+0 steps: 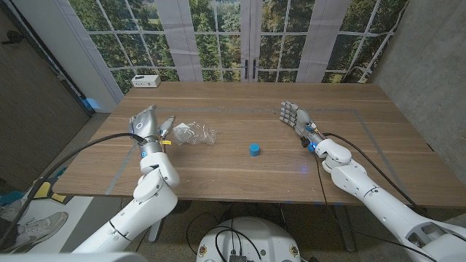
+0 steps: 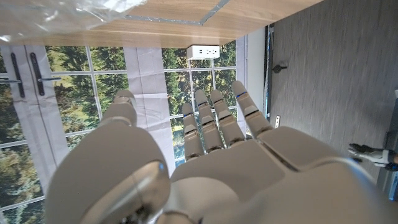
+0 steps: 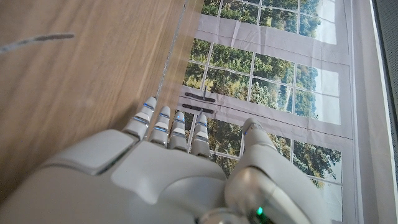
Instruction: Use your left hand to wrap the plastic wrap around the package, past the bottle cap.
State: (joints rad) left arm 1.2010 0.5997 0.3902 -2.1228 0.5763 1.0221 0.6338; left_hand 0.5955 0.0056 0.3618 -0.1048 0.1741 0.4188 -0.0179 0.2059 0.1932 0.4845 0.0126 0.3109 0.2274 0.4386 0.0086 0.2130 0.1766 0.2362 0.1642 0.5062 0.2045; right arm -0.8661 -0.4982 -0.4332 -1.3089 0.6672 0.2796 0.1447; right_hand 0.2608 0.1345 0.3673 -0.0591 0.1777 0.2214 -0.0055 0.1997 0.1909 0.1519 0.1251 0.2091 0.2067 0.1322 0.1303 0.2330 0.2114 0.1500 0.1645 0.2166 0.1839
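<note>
While the left hand [image 1: 148, 122] stands with fingers spread, holding nothing, the plastic wrap [image 1: 194, 134] lies just beside it at 3 o'clock; the blue bottle cap [image 1: 254, 149] sits at 4 o'clock. The right hand [image 1: 295, 116] is likewise spread and empty.

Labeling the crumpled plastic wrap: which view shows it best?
Head view: the whole plastic wrap lies on the table beside the left hand. The left wrist view catches just an edge of it; the right wrist view gives nothing usable on it.
</note>
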